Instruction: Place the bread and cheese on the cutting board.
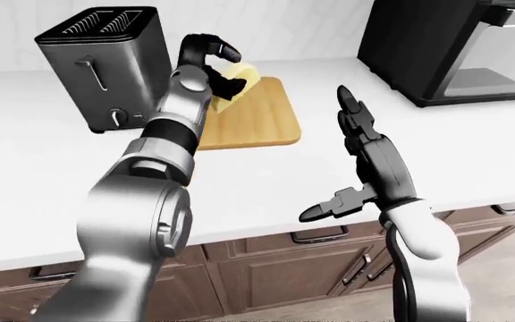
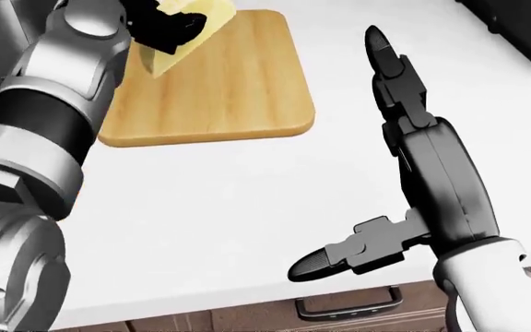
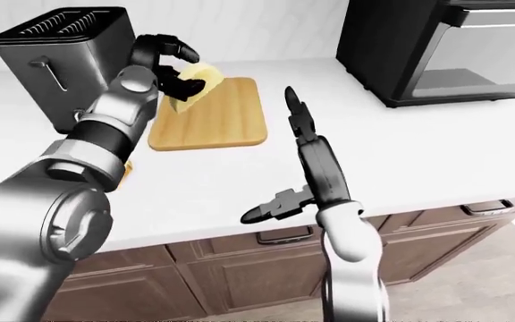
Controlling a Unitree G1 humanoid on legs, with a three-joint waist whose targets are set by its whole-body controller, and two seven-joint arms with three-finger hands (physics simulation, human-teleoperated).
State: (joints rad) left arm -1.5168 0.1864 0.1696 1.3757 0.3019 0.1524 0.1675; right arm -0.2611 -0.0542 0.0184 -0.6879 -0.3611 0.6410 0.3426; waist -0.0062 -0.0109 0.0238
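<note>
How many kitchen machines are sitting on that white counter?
2. A toaster stands at the left-eye view's top left, beside the cutting board; a black oven sits top right. Others may lie outside the views.

Left hand (image 1: 211, 64) grips cheese (image 1: 240, 79) over cutting board (image 1: 256, 117); right hand (image 1: 365, 157) spread.

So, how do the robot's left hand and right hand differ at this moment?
The left hand has its fingers closed round the yellow cheese; the right hand holds nothing. The left hand is over the cutting board; the right hand is over the bare white counter. Left fingers curl; right fingers stretch out, thumb apart. Both hands are dark and three-fingered.
</note>
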